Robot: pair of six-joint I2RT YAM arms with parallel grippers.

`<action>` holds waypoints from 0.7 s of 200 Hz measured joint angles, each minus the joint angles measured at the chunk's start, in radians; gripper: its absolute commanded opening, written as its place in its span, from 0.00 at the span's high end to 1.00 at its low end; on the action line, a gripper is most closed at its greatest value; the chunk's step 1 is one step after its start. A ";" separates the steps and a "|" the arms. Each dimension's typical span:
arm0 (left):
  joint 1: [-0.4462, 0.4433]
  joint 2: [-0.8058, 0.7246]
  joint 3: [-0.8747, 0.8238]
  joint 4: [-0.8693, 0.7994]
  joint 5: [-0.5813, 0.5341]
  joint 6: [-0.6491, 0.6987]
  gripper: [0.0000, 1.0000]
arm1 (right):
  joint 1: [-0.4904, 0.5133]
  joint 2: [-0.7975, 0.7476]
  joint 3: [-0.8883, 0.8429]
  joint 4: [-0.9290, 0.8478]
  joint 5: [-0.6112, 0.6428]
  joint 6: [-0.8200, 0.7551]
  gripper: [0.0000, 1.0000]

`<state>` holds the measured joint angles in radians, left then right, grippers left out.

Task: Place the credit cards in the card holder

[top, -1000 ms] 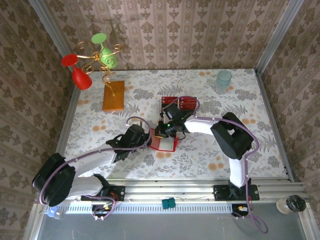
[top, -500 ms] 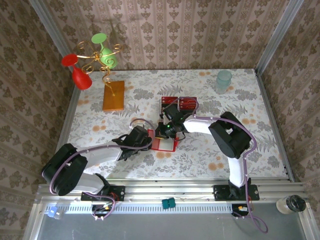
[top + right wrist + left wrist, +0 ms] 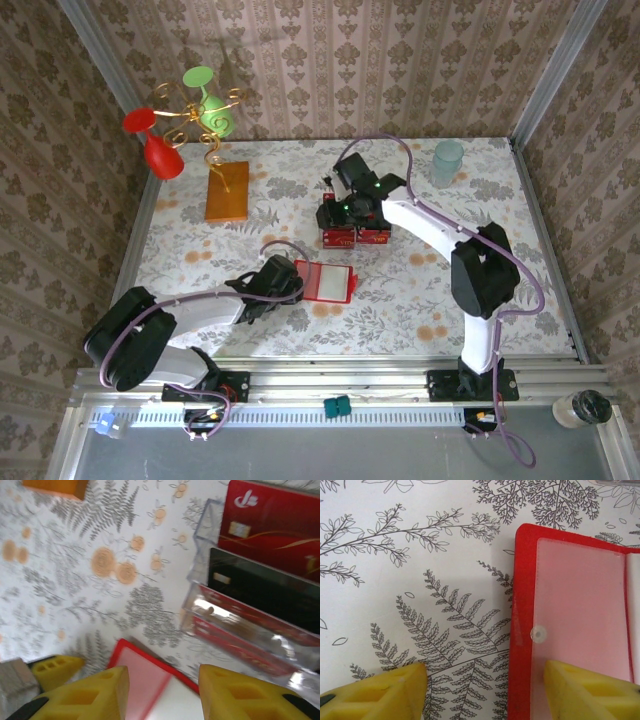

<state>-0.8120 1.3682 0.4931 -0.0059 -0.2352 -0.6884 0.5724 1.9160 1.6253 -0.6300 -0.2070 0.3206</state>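
The card holder [image 3: 327,283] lies opened flat on the floral tabletop, red rim up with its pale clear pocket [image 3: 582,615] showing. My left gripper [image 3: 289,284] is open and straddles the holder's left edge [image 3: 521,630]; one yellow fingertip [image 3: 590,690] is over the pocket and the other is over bare cloth. The credit cards [image 3: 352,228] stand further back in a clear rack [image 3: 250,615], red with gold marks. My right gripper [image 3: 352,203] hovers above them, open [image 3: 162,695], with nothing between its fingers. The holder [image 3: 145,685] shows below it.
An orange-brown slab [image 3: 227,191] lies at the back left, under a gold stand with red and green glasses [image 3: 190,120]. A pale green cup [image 3: 447,160] stands at the back right. Table walls close in on both sides.
My right gripper has lifted off the card holder and swung back over the credit cards. The holder now lies uncovered and flat. The left gripper stayed at its left edge.
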 measured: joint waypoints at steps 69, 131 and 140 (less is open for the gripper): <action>-0.010 0.000 -0.006 0.011 -0.013 -0.018 0.37 | 0.104 0.169 0.151 -0.221 0.317 -0.318 0.60; -0.019 0.000 -0.008 0.014 -0.024 -0.023 0.37 | 0.133 0.233 0.198 -0.265 0.466 -0.414 0.61; -0.020 0.000 -0.009 0.014 -0.024 -0.023 0.37 | 0.133 0.236 0.203 -0.265 0.476 -0.421 0.62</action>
<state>-0.8318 1.3678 0.4843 0.0086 -0.2592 -0.7116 0.7052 2.1521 1.8278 -0.8951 0.2691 -0.1005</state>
